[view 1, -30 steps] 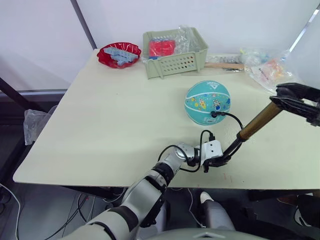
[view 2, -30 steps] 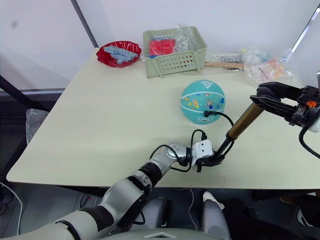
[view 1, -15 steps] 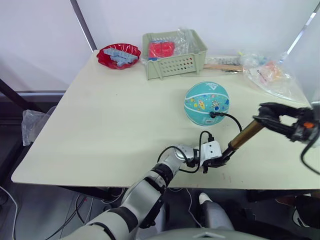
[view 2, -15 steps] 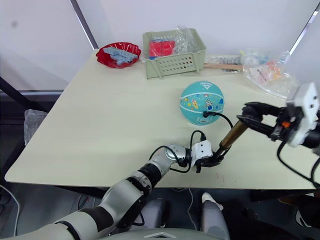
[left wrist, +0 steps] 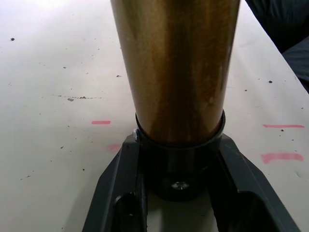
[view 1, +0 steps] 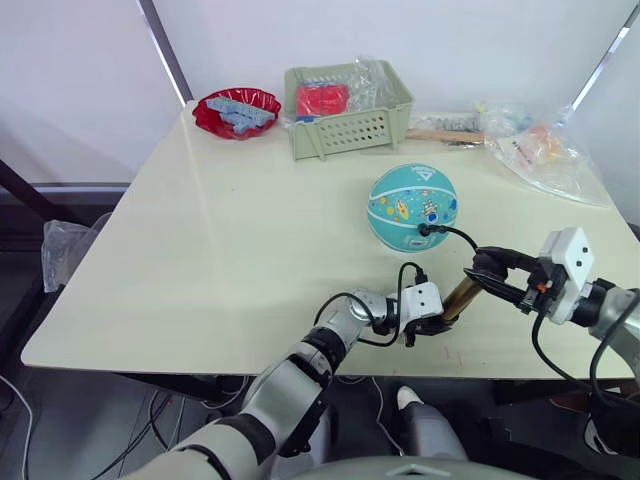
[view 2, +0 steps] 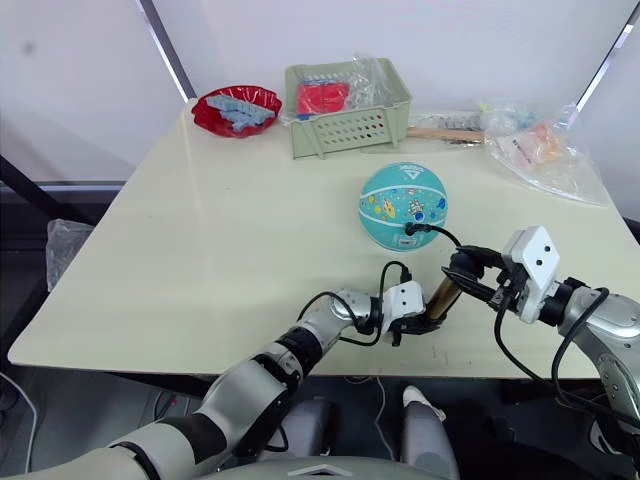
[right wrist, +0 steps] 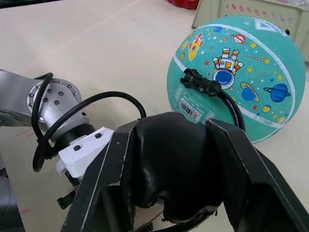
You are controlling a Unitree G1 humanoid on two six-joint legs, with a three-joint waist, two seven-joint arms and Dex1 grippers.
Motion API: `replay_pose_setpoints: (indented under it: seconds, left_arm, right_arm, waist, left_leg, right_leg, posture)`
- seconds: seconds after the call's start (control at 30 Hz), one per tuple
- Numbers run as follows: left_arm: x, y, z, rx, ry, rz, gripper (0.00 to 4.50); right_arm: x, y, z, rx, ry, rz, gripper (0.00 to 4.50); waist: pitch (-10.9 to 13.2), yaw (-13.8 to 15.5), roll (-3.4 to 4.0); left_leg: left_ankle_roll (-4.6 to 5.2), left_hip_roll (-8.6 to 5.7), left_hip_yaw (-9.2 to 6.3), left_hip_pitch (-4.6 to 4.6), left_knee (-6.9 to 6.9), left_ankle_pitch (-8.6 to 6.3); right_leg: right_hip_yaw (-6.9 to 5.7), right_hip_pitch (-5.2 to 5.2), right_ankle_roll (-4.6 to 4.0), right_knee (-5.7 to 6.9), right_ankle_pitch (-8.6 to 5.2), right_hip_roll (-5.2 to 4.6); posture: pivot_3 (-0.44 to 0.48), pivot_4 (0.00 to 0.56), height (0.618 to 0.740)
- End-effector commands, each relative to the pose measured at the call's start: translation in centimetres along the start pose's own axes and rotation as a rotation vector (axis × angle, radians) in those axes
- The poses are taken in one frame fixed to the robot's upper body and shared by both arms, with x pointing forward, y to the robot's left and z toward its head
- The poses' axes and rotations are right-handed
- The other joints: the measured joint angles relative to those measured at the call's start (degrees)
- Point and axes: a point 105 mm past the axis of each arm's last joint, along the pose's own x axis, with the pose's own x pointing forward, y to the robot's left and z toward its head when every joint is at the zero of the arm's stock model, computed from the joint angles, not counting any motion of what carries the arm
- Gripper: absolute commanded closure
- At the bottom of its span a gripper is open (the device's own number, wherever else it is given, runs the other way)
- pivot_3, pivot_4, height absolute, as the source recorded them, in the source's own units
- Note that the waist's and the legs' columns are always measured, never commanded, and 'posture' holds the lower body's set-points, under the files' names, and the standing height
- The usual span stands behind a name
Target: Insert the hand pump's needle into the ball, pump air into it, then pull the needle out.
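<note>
The teal ball [view 1: 414, 207] rests on the table right of centre. The black hose [view 1: 458, 236] curves from the hand pump to a black fitting [right wrist: 200, 83] pressed on the ball's side; the needle itself is hidden there. The pump's bronze barrel [view 1: 459, 297] stands tilted near the front edge. My left gripper [view 1: 434, 322] is shut on its black bottom cap [left wrist: 178, 166]. Just above the barrel, my right gripper [view 1: 490, 268] is shut on the black T-handle [right wrist: 176, 162], which sits low.
A green basket [view 1: 348, 128] with a red packet stands at the back, a red bowl [view 1: 238, 108] to its left. Clear plastic bags [view 1: 545, 150] and a wooden stick [view 1: 445, 133] lie at the back right. The table's front edge runs just below the pump.
My right gripper has come down and leftward with the T-handle, pushing it toward the barrel, so the pump now looks much shorter. The left gripper and ball have stayed put.
</note>
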Motion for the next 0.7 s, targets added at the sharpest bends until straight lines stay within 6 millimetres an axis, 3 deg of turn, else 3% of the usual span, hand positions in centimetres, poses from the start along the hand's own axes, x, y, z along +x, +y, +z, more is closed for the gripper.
replay_pose_setpoints:
  seconds: [0.03, 0.17, 0.43, 0.7]
  left_arm:
    - [-1.4, -2.5, -6.3, -0.13, 0.219, -0.054, 3.31]
    - [-1.4, -2.5, -6.3, -0.132, 0.218, -0.054, 3.31]
    - [-1.3, -2.7, -6.3, -0.131, 0.217, -0.06, 3.31]
    - [-1.3, -2.7, -6.3, -0.13, 0.218, -0.061, 3.31]
  right_arm:
    - [-1.5, -1.5, 0.9, 0.004, 0.016, -0.04, 2.82]
    - [-2.3, -1.9, 2.9, 0.002, -0.015, -0.029, 2.82]
    - [-5.4, -3.7, 9.9, -0.024, -0.149, -0.042, 2.82]
    - [-7.2, -4.5, 12.7, -0.02, -0.148, -0.05, 2.82]
  waist:
    - [0.0, 0.0, 0.04]
    - [0.2, 0.1, 0.21]
    - [0.5, 0.2, 0.54]
    - [0.5, 0.2, 0.55]
  left_leg:
    - [0.0, -0.01, 0.0, -0.01, 0.0, 0.0]
    - [0.01, -0.07, 0.0, -0.05, 0.0, 0.0]
    - [0.01, -0.13, -0.02, -0.14, 0.01, 0.01]
    - [0.01, -0.13, -0.01, -0.16, 0.01, 0.01]
  right_leg:
    - [0.0, 0.0, 0.02, 0.0, 0.01, 0.0]
    - [0.0, 0.0, 0.1, 0.0, 0.06, -0.04]
    - [-0.03, -0.02, 0.12, 0.0, 0.07, -0.09]
    - [-0.03, -0.02, 0.11, -0.01, 0.06, -0.1]
  posture:
    - [0.0, 0.15, 0.737]
    - [0.0, 0.15, 0.737]
    - [0.0, 0.15, 0.737]
    - [0.0, 0.15, 0.737]
